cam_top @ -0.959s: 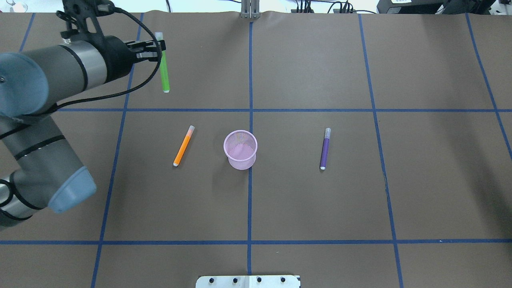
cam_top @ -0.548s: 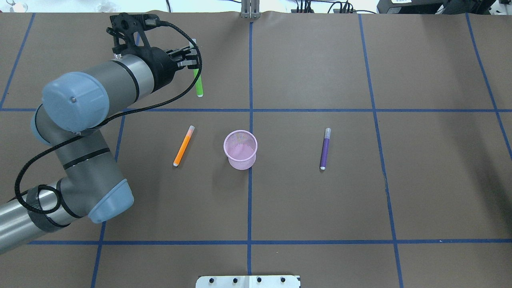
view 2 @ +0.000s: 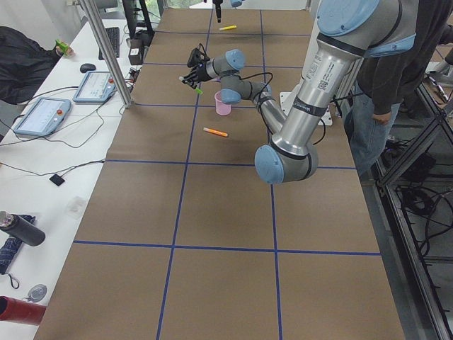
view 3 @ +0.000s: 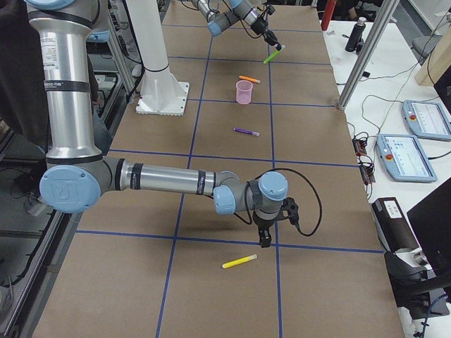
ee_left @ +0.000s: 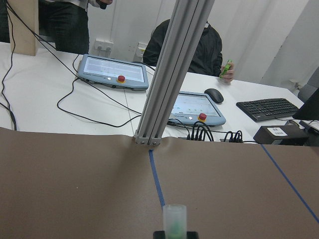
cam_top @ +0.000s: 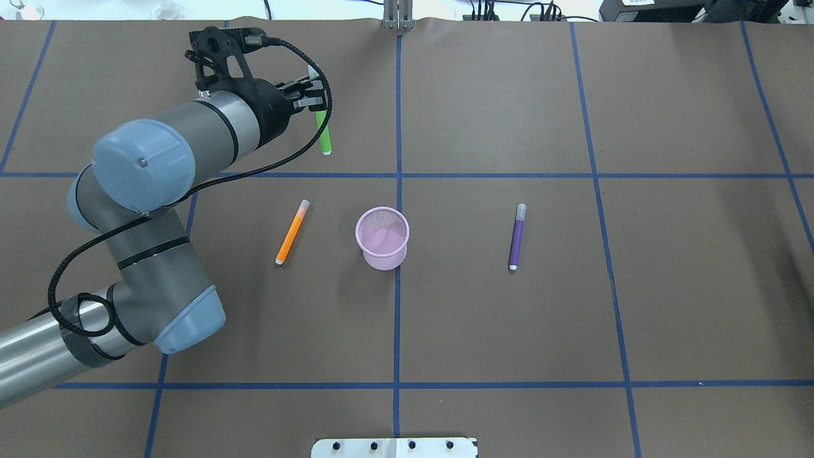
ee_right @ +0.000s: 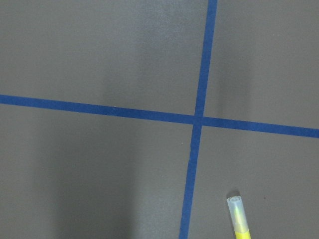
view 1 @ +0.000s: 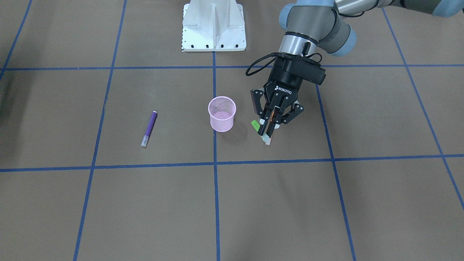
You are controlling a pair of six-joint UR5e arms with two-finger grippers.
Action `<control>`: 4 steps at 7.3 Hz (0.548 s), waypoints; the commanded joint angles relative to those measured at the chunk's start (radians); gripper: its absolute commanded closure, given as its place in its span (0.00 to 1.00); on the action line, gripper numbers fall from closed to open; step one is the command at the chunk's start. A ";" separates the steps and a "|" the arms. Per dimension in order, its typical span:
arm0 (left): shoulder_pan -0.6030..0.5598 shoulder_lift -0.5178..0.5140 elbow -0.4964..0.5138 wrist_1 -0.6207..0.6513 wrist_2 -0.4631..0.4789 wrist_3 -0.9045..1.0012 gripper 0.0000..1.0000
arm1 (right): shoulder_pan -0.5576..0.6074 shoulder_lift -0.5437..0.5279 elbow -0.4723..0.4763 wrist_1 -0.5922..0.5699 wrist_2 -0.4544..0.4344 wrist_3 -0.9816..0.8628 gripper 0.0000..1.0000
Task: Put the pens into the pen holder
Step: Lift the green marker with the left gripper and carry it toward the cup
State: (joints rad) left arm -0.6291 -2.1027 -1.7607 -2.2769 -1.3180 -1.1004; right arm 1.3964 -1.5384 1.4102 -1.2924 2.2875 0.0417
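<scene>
White ROBOTIQ lettering is showing on the black body just above the left fingers (view 1: 256, 103). A sticker (view 2: 323, 79) on the left arm's upper tube is appearing too small to read. Beyond the worktop's (cam_top: 572, 318) far edge an aluminium post (ee_left: 169, 74) is rising. Two touchscreen pendants (ee_left: 114, 72), a keyboard (ee_left: 266, 107) and a mouse (ee_left: 214, 95) are lying on the white desk behind it. A white base plate (view 1: 214, 25) is sitting at the robot's edge, and a black cable (cam_top: 191, 183) is looping along the left arm.

Seen from the operators' side, the left fingers are covering most of the orange pen (cam_top: 292, 233), which is lying flat to the right of the pen holder (cam_top: 381, 238). The holder is standing upright midway between the robot's edge and the far edge. The purple pen (cam_top: 517, 236) is lying well apart on its left.

The left fingers are pinching the green pen (cam_top: 325, 130) near its capped end, holding it tilted and off the worktop, apart from the holder. Toward the worktop's right end, the right fingers (view 3: 265, 236) are pointing down near a yellow marker (view 3: 239, 261). Whether they are spread or pressed together, I cannot tell.
</scene>
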 commanded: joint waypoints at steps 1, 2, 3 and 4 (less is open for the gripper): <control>0.015 -0.003 0.004 0.001 0.009 -0.004 1.00 | 0.000 -0.003 -0.092 0.088 -0.002 -0.083 0.01; 0.058 -0.006 0.004 0.001 0.061 -0.004 1.00 | 0.000 -0.003 -0.109 0.096 -0.003 -0.088 0.01; 0.081 -0.032 0.013 0.004 0.084 -0.004 1.00 | 0.000 -0.003 -0.128 0.114 -0.006 -0.095 0.01; 0.081 -0.036 0.017 0.004 0.085 -0.004 1.00 | 0.000 -0.005 -0.170 0.169 -0.008 -0.101 0.01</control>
State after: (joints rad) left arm -0.5613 -2.1266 -1.7497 -2.2745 -1.2479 -1.1044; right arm 1.3959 -1.5420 1.2830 -1.1743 2.2819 -0.0503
